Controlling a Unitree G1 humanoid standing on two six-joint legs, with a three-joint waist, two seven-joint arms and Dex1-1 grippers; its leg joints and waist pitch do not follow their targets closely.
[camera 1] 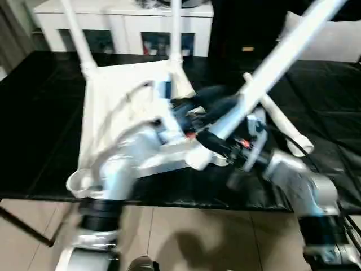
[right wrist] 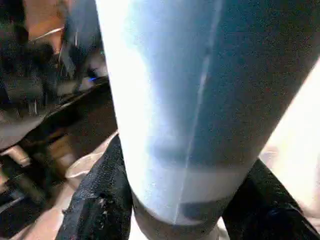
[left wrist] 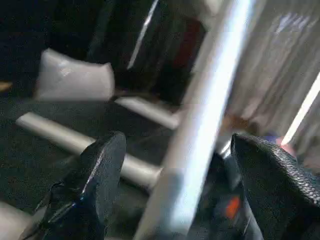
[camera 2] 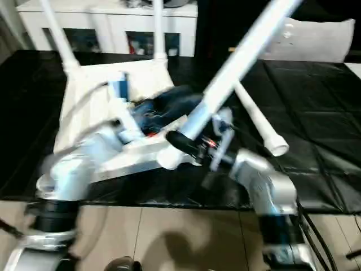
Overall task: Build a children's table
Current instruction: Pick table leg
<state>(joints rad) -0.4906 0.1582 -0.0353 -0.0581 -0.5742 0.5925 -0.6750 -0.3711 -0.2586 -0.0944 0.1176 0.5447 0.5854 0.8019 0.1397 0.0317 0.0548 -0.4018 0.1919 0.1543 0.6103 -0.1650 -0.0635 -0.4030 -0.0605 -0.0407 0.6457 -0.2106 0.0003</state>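
Now I'm clenching the long white tapering plastic leg [camera 1: 282,59] in my right hand [camera 1: 217,148], left hand [left wrist: 175,190] released; steering its thick end slantwise toward the upturned white tabletop's [camera 1: 121,96] corner socket [camera 1: 80,183] on the black counter [camera 1: 39,113].

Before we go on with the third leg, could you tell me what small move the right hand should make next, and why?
Probably tilt the held leg upright and seat its thick end in the tabletop near-corner socket. The right hand clamps it slanted, two legs already stand at the far corners, and the left hand is open.
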